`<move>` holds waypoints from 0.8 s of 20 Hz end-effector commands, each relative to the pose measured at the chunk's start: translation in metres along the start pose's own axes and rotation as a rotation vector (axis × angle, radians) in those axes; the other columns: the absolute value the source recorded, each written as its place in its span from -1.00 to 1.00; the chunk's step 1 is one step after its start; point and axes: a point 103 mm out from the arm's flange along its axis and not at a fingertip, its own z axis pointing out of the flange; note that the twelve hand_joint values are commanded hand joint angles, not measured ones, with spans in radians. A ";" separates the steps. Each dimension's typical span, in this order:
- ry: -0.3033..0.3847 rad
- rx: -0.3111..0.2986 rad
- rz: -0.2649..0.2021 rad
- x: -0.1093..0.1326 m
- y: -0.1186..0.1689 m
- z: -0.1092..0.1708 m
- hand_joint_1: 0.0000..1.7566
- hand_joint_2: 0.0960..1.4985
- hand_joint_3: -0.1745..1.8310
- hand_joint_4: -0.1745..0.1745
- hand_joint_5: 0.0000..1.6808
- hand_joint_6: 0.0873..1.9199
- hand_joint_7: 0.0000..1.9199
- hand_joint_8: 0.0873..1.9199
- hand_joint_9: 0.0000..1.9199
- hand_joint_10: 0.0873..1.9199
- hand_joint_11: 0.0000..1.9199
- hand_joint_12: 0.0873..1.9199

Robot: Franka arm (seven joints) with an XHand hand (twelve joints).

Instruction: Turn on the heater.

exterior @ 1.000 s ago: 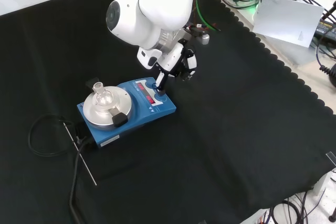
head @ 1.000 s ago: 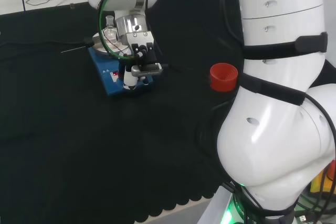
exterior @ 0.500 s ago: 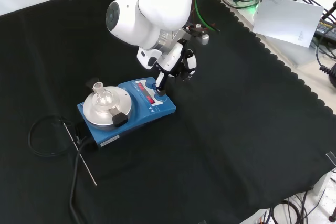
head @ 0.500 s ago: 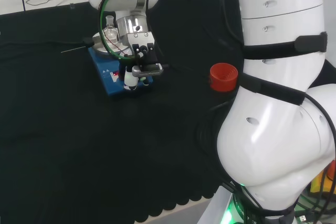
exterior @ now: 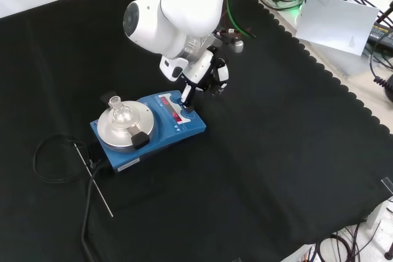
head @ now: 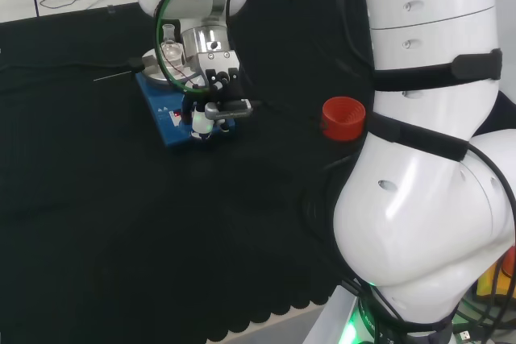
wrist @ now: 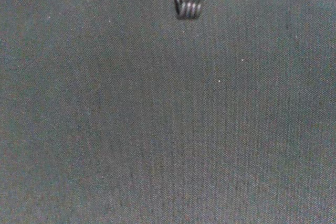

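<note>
Since a second ago the black and white hand [exterior: 206,73] has barely shifted, edging slightly toward the right in the head view. One straight finger [exterior: 186,93] is pointing down onto the front panel of the blue heater with a round silver plate [exterior: 147,128], the others curling back, holding nothing. The heater is sitting on the black cloth [exterior: 276,151], a small clear glass flask [exterior: 119,112] standing on its plate. A red ribbed ring [head: 343,118] is lying well apart.

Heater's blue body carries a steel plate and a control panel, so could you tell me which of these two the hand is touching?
The control panel: the hand points a finger down onto it, while the round steel plate carrying the small flask stands apart.
</note>
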 end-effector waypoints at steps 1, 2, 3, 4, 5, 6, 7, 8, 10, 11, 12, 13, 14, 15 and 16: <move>0.001 -0.002 0.007 0.001 0.000 0.001 0.62 -0.11 0.17 -0.41 -0.75 -0.42 0.64 0.69 0.69 0.56 0.14 0.33; 0.004 -0.006 0.005 0.000 0.000 0.001 0.62 -0.11 0.17 -0.41 -0.75 -0.42 0.64 0.69 0.69 0.56 0.14 0.33; 0.002 -0.009 0.007 0.000 0.000 0.000 0.62 -0.11 0.17 -0.41 -0.75 -0.42 0.64 0.69 0.69 0.56 0.14 0.33; 0.004 -0.015 0.006 0.000 -0.001 0.000 0.62 -0.11 0.17 -0.41 -0.75 -0.42 0.64 0.69 0.69 0.56 0.14 0.33; 0.008 -0.020 0.004 -0.001 -0.002 -0.002 0.62 -0.11 0.17 -0.41 -0.75 -0.42 0.64 0.68 0.69 0.56 0.14 0.33; 0.010 -0.026 0.002 -0.003 -0.005 -0.004 0.62 -0.11 0.17 -0.41 -0.75 -0.42 0.64 0.68 0.69 0.56 0.14 0.33; 0.011 -0.033 0.002 -0.005 -0.009 -0.007 0.62 -0.11 0.17 -0.41 -0.75 -0.42 0.64 0.68 0.69 0.56 0.14 0.33; 0.011 -0.039 0.002 -0.006 -0.014 -0.010 0.62 -0.11 0.17 -0.41 -0.75 -0.42 0.64 0.68 0.69 0.56 0.14 0.33; 0.008 -0.051 0.007 -0.003 -0.022 -0.017 0.62 -0.11 0.17 -0.41 -0.75 -0.42 0.64 0.68 0.69 0.56 0.14 0.33; -0.011 -0.050 0.036 0.015 -0.028 -0.022 0.62 -0.11 0.17 -0.41 -0.75 -0.42 0.64 0.68 0.69 0.56 0.14 0.33; -0.019 -0.053 0.042 0.027 -0.033 -0.026 0.62 -0.11 0.17 -0.41 -0.75 -0.42 0.64 0.68 0.69 0.56 0.14 0.33; -0.025 -0.057 0.043 0.037 -0.037 -0.029 0.62 -0.11 0.17 -0.41 -0.75 -0.42 0.64 0.68 0.69 0.56 0.14 0.33; -0.027 -0.061 0.041 0.044 -0.040 -0.031 0.62 -0.11 0.17 -0.41 -0.75 -0.42 0.64 0.68 0.69 0.56 0.14 0.33; -0.005 -0.069 0.021 0.031 -0.041 -0.030 0.62 -0.11 0.17 -0.41 -0.75 -0.42 0.64 0.68 0.69 0.56 0.14 0.33; 0.005 -0.077 0.012 0.022 -0.041 -0.029 0.62 -0.11 0.17 -0.41 -0.74 -0.42 0.64 0.68 0.69 0.56 0.14 0.33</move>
